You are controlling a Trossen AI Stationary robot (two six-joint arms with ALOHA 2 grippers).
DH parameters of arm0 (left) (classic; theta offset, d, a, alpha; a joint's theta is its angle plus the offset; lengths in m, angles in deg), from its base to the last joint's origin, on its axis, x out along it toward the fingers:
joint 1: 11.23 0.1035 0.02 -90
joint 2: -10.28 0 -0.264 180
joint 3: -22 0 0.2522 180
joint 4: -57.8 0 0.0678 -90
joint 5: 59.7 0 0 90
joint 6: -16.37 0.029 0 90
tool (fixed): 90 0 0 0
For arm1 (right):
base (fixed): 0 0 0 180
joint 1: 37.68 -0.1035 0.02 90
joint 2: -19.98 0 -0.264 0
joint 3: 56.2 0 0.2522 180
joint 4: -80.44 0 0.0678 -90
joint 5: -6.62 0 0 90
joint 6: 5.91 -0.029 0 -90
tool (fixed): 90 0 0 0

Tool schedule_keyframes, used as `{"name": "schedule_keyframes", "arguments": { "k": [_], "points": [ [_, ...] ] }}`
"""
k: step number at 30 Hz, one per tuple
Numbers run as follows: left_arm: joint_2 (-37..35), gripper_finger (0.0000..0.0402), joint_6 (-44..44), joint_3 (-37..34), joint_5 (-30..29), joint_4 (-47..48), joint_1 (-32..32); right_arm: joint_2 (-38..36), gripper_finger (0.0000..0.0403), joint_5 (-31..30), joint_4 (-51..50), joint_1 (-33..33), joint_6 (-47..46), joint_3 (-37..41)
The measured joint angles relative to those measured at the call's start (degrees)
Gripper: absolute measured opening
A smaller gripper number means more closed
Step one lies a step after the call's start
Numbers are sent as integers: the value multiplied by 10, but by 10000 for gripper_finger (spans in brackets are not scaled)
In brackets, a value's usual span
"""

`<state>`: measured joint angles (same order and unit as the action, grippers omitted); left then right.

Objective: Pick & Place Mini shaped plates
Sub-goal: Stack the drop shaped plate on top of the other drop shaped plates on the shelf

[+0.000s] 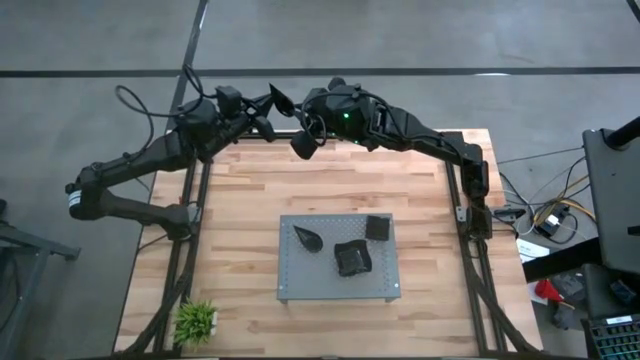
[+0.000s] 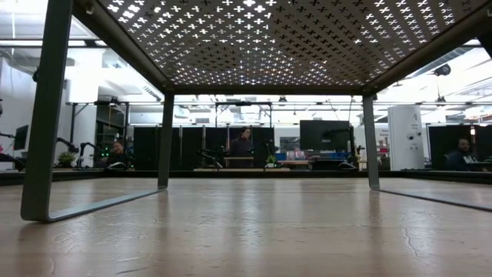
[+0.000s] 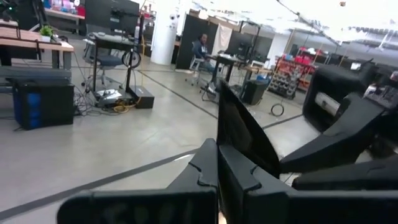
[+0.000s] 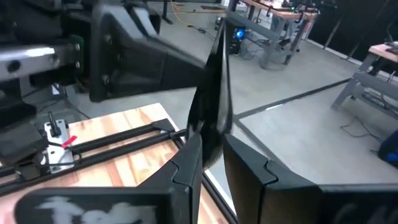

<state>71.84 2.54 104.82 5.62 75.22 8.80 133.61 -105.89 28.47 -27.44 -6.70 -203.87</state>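
Evidently a hand-over between the two arms is under way, high above the far edge of the table (image 1: 250, 190), a little left of its middle. The left gripper (image 3: 217, 163) has its jaws together on the lower end of a thin black mini plate (image 4: 215, 87), which stands on edge and rises out past the fingertips. The right gripper (image 4: 213, 158) faces it from the right, jaws apart, one on each side of the same plate. One finger looks to be against the plate, while a sliver of floor shows between the plate and the other, so I judge it is not yet clamped. Three more mini plates lie on the grey perforated board (image 1: 300, 285) at the near middle of the table: a teardrop one (image 1: 307, 238) on its left part, a square one (image 1: 377, 228) far right, and another dark one (image 1: 352, 259) nearer. A small green plant (image 1: 196, 320) sits at the near left corner. The next move, as I read it, calls for the right jaws to close firmly on the plate before the left jaws let go. The left arm would then draw back to the left without dragging the plate. After that the right arm could carry it down to the board.
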Motion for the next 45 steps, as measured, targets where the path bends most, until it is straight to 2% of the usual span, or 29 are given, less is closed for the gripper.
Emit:
{"name": "schedule_keyframes", "arguments": {
  "k": [5,14,20,26,38,41,45],
  "points": [
    [0,0,-7,0,-3,17,0,-3,63,-2,1,-2,8,0],
    [0,0,-13,0,-6,14,0,-1,104,-2,-2,-1,5,0],
    [0,0,-24,0,0,13,-1,-1,112,-2,-1,-1,-1,0],
    [0,0,-39,0,7,8,-11,-1,87,-2,0,-1,-3,0],
    [-1,2,-33,0,13,8,-15,-1,12,-7,-2,2,-18,1],
    [-1,15,-12,0,27,7,-15,-1,10,-4,-10,6,-33,1],
    [0,55,-12,0,36,4,-15,-1,8,10,-20,13,-45,1]
  ]
}}
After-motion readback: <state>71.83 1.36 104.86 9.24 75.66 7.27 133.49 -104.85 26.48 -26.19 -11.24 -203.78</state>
